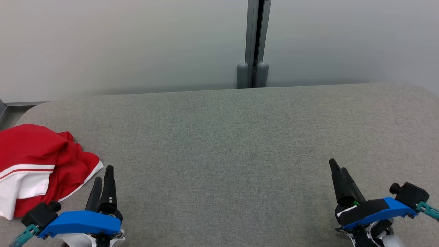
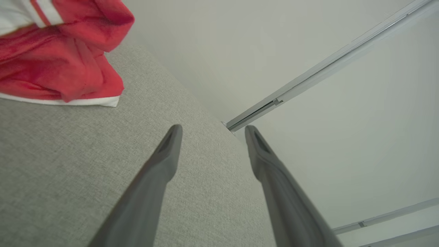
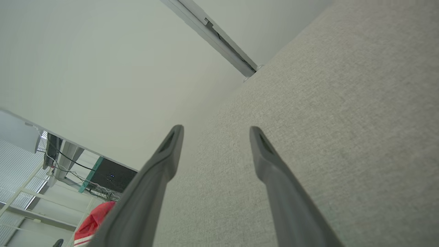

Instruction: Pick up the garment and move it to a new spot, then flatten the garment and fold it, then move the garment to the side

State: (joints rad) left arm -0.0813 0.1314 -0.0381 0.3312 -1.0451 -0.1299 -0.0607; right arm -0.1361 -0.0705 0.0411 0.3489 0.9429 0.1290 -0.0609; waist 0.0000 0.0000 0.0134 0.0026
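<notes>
The garment [image 1: 37, 164] is a crumpled red piece with white panels and white trim, heaped at the left edge of the grey padded table [image 1: 223, 144]. My left gripper [image 1: 103, 175] hovers just to its right, near the front edge, open and empty. In the left wrist view the garment [image 2: 61, 65] lies at the upper left, apart from my open left gripper [image 2: 212, 132]. My right gripper [image 1: 337, 168] stands open at the lower right, far from the cloth. In the right wrist view the right gripper [image 3: 216, 132] is spread over bare fabric, and a bit of the garment [image 3: 92, 223] peeks past a finger.
A pale wall with a grey vertical post [image 1: 255, 44] runs behind the table. The tabletop's corners are rounded. Shelving and cables [image 3: 51, 171] show beyond the table's left end in the right wrist view.
</notes>
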